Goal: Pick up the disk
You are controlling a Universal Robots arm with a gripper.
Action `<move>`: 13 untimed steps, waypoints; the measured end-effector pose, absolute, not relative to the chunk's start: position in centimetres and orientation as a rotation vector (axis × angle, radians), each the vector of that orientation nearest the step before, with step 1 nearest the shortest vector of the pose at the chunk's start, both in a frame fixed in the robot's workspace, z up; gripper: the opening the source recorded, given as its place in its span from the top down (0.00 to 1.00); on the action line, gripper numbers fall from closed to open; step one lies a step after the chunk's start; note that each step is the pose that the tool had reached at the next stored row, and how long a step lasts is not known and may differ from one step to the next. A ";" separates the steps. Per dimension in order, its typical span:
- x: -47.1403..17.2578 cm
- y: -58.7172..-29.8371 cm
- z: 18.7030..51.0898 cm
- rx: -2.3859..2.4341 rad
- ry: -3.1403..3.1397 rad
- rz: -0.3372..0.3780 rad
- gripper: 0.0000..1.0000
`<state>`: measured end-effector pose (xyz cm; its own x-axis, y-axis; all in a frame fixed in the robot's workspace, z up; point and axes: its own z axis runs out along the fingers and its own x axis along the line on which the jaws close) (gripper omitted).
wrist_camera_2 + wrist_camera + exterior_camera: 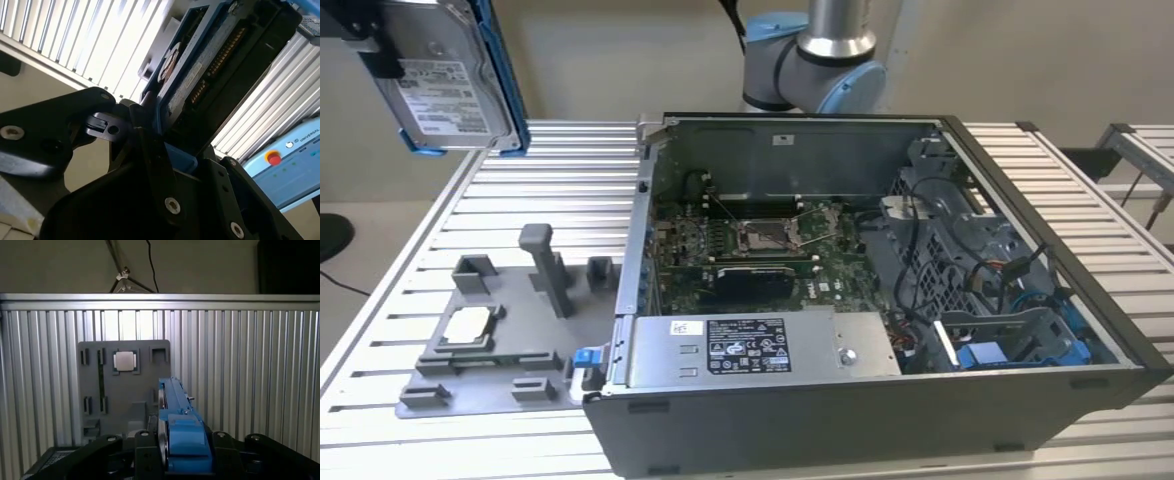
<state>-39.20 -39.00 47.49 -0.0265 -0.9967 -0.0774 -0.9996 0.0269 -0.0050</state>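
The disk (443, 82), a silver-grey drive with a white label in a blue bracket, hangs upright high above the table at the exterior view's top left. My gripper (376, 55) is shut on it from the side. In the first wrist view the disk (172, 410) shows edge-on between my black fingers (145, 440), above the grey fixture plate. In the second wrist view the disk (195, 70) is seen from below, clamped between the black gripper parts.
A grey fixture plate (500, 345) with upright pegs and a small square silver chip (467, 325) lies on the slatted table. The open computer case (854, 290) stands to the exterior view's right of it. The arm's base (821, 60) rises behind the case.
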 end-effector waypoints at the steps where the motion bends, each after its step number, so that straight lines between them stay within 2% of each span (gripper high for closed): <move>1: -38.7 -39.0 47.5 -2.150 2.208 0.078 1.00; 13: -33.3 -39.0 47.5 -2.150 2.208 0.078 1.00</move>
